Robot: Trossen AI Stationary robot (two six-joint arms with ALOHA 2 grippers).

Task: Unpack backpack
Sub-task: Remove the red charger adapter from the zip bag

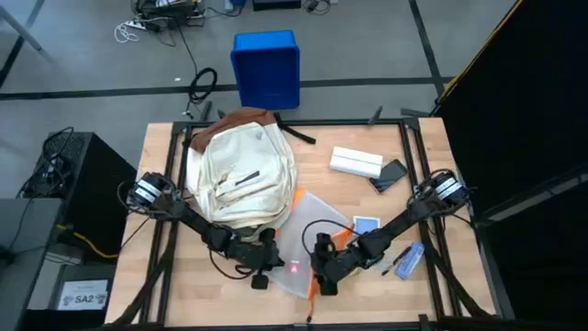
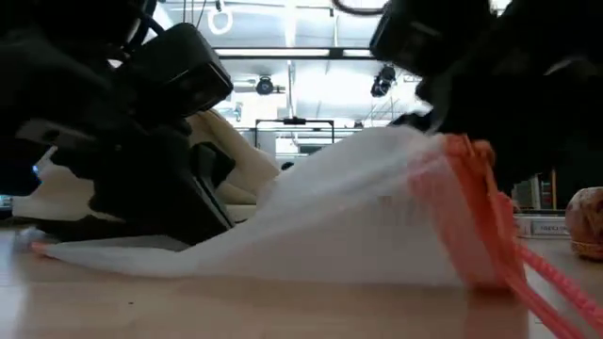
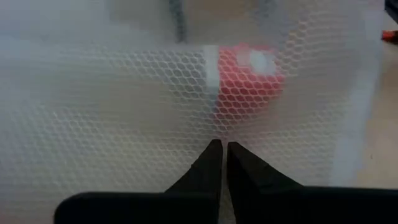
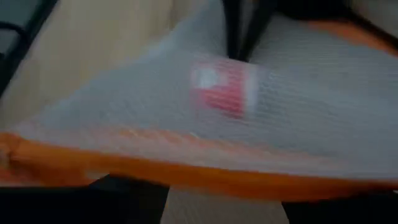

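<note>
In the high view, the backpack (image 1: 241, 175) is seen lying on the far left part of the table (image 1: 367, 285), its front pocket facing up. Just to the near right of it, a clear mesh pouch (image 1: 308, 244) with an orange edge is spread on the wood. The left gripper (image 1: 266, 267) is placed at the near left edge of the pouch, just near of the backpack, and the right gripper (image 1: 323, 271) at its near right edge. A white box (image 1: 356, 162), a dark phone (image 1: 390, 175) and a blue card (image 1: 366, 224) are lying to the right.

In the low view, the pouch is lifted on its orange side and stays low on the other side.

In the left wrist view, the left fingers (image 3: 208, 165) are closed to a thin line on the mesh, and a red and white item (image 3: 245, 74) is seen inside.

In the right wrist view, the orange edge lies across the gripper; whether it is pinched cannot be told.

The step is probably done well if the pouch is held taut and level, so the item does not slide out.
</note>
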